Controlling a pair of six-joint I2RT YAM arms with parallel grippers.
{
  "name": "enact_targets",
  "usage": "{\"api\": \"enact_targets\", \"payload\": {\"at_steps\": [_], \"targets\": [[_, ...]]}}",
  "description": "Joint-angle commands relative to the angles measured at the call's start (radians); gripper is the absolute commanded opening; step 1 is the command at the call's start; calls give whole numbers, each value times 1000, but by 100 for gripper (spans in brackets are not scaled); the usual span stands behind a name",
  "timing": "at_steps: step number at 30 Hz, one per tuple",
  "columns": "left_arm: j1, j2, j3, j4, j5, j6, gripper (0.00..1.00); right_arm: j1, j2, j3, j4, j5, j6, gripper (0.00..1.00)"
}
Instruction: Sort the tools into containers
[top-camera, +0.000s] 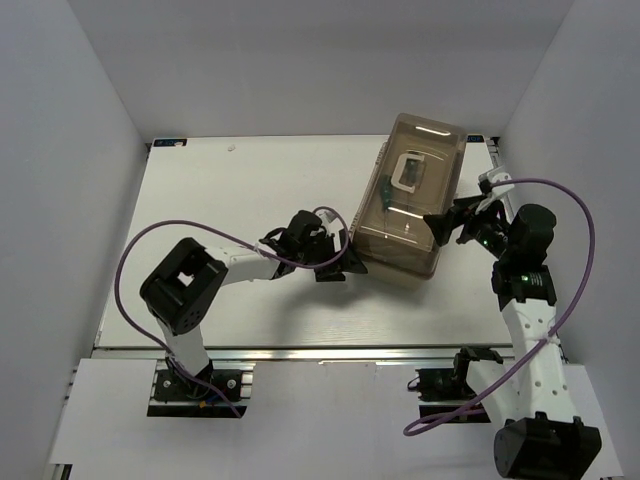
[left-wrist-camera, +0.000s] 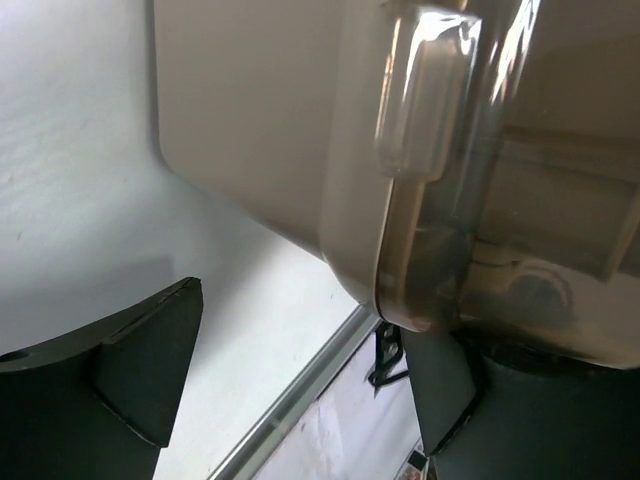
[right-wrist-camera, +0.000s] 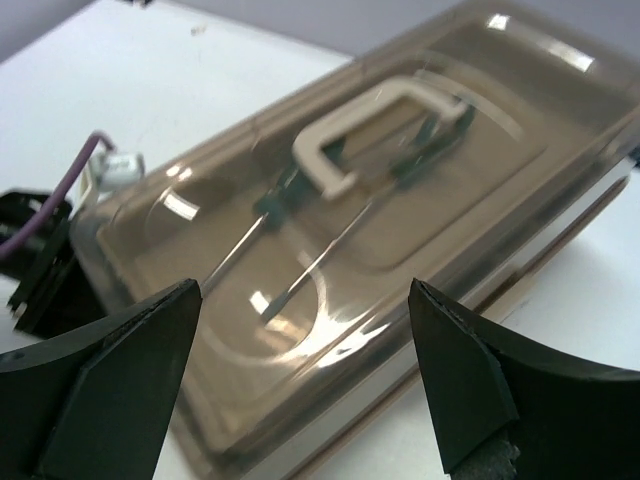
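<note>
Beside the near-left corner of the toolbox (top-camera: 405, 195) the left jaws gape wide, gripping nothing, the right jaws equally spread and empty at its right side, the closed box sitting toward the far right corner of the surface (top-camera: 220, 190), two green-handled screwdrivers (right-wrist-camera: 283, 192) under its lid (right-wrist-camera: 200, 260).

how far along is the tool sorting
Nearly done, it seems: two green-handled screwdrivers lie inside the toolbox under its closed lid, and no loose tools show on the table. Nothing is in hand: left gripper and right gripper sit open beside the box. Little looks left.
</note>
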Motion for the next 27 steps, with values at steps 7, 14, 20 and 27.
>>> {"api": "enact_targets", "payload": {"at_steps": [7,14,20,27], "targets": [[40,19,120,-54,-180,-42,91,-5,-87,-37,-175,43,-114,89],[96,-239,-17,-164,-343,1,90,-7,-137,-25,-261,-71,-208,84],[96,-587,-113,-374,-660,105,84,-7,-59,85,-328,-105,-125,67],[96,-1007,-310,-169,-651,248,98,-7,81,291,-414,-18,-3,89]]}}
